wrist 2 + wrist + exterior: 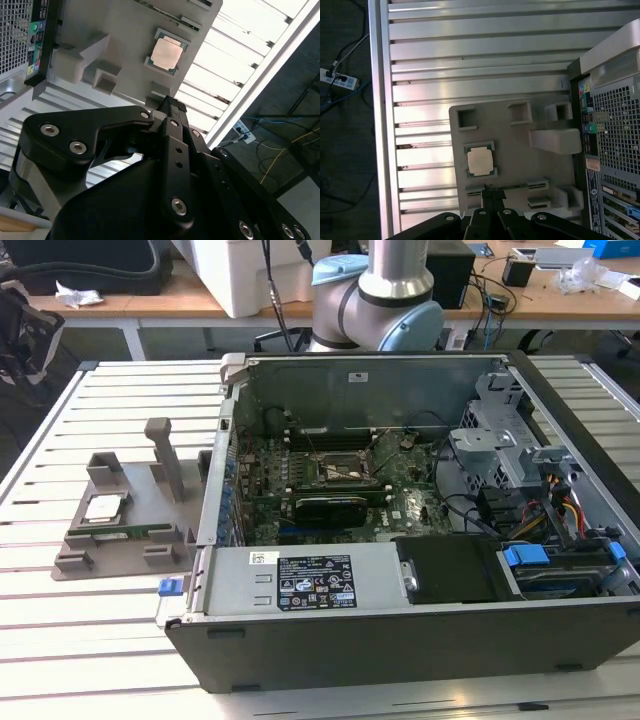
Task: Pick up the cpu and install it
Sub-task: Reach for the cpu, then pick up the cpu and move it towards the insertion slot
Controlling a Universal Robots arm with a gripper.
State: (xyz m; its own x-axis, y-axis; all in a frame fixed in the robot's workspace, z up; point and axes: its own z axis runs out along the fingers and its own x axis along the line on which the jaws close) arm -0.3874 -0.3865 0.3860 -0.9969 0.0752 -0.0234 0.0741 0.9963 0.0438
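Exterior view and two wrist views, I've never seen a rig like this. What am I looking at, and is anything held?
The exterior view looks from off the arm at a grey robot arm behind an open computer case on a slatted table. Beside the case sits a grey holder with the cpu, a small silver square, lying in it. Both wrist views are shot from the arm, looking past its black gripper at that holder. The gripper is shut and holds nothing; it points toward the holder, apart from the cpu.
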